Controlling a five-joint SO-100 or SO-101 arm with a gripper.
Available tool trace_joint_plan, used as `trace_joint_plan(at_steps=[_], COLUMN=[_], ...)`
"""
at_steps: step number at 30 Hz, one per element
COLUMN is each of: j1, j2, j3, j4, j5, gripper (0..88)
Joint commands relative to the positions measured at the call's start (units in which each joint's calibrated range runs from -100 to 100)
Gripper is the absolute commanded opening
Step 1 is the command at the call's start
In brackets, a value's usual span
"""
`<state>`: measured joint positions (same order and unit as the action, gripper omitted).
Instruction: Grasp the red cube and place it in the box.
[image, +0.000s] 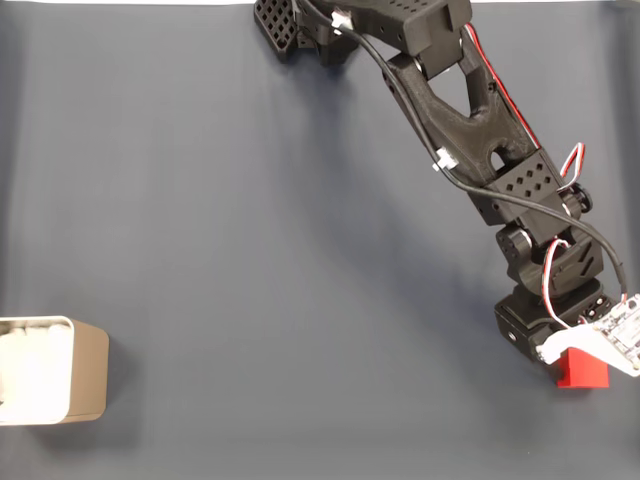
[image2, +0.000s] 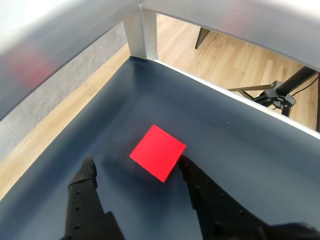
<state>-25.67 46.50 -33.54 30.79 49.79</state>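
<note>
Down at the lower right of the fixed view, the black arm reaches across a dark blue mat — its head sits over the red cube, partly covering it. The box stands well apart, at the lower left edge. From the wrist view, the gripper is spread wide, the cube lying flat between its fingers — the right finger just beside a cube corner.
</note>
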Motion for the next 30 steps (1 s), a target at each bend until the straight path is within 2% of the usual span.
trace_joint_plan(at_steps=[1,11,30], j1=[-0.6,-1.4,-3.4], j2=[-0.8,-0.3,0.2], j3=[-3.7,-4.0,-4.2], j4=[-1.6,-5.4,-5.6], j5=[-0.6,-1.2,-1.3], gripper=[38.0,38.0,37.4])
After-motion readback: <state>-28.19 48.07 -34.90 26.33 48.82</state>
